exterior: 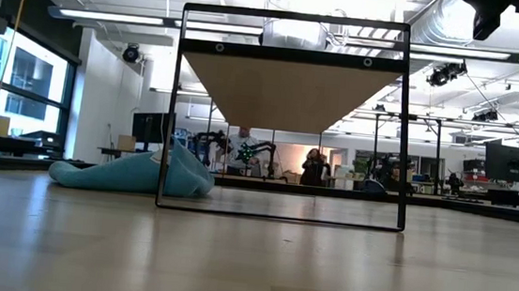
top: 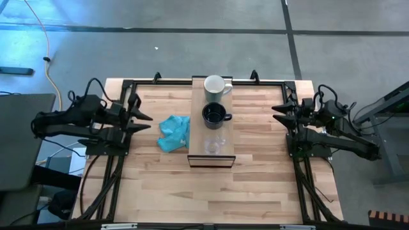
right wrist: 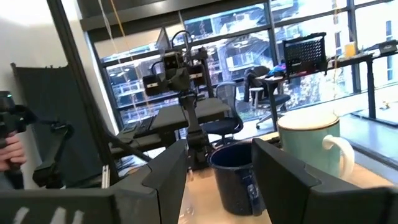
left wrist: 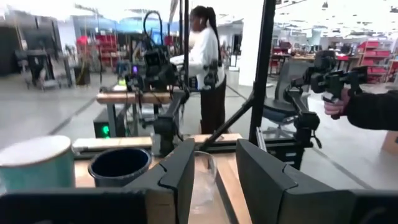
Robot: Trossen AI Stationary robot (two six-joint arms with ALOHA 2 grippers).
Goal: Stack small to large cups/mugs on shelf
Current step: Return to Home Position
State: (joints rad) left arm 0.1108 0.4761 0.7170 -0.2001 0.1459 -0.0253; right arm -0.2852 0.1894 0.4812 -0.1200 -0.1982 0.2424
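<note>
The shelf (top: 195, 131), a long light-wood plank, stands raised over the middle of the table. Three vessels stand on their bases in a row along it: a teal mug (top: 216, 86) at the far end, a black mug (top: 215, 115) in the middle, and a clear glass cup (top: 214, 145) at the near end. My left gripper (top: 151, 121) hovers open at the table's left side, pointing level at the shelf; its wrist view shows the glass cup (left wrist: 205, 180) beyond its fingers. My right gripper (top: 275, 114) hovers open at the right side, facing the black mug (right wrist: 233, 174) and the teal mug (right wrist: 311, 146).
A teal cloth (top: 174, 132) lies crumpled on the tabletop between my left gripper and the shelf. The shelf's thin black frame legs (exterior: 170, 109) stand on the table. A person (left wrist: 202, 62) stands beyond the table, and a hand (left wrist: 336, 102) holds a device there.
</note>
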